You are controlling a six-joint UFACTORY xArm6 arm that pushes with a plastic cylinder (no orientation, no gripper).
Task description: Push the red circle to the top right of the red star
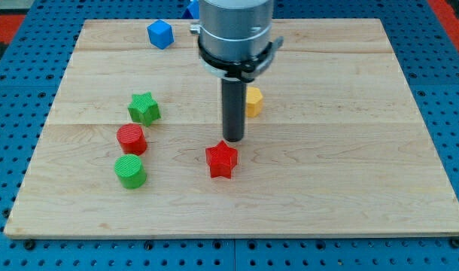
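Observation:
The red circle [131,139] sits on the wooden board [350,150] at the view's left, between a green star [144,108] above it and a green circle [130,172] below it. The red star [222,159] lies near the board's middle, lower down. My tip [233,138] stands just above and slightly right of the red star, close to it, and well to the right of the red circle.
A yellow block [253,101] is partly hidden behind the rod, to the tip's upper right. A blue cube [160,34] sits near the board's top edge. Another blue block [192,9] peeks out at the top behind the arm.

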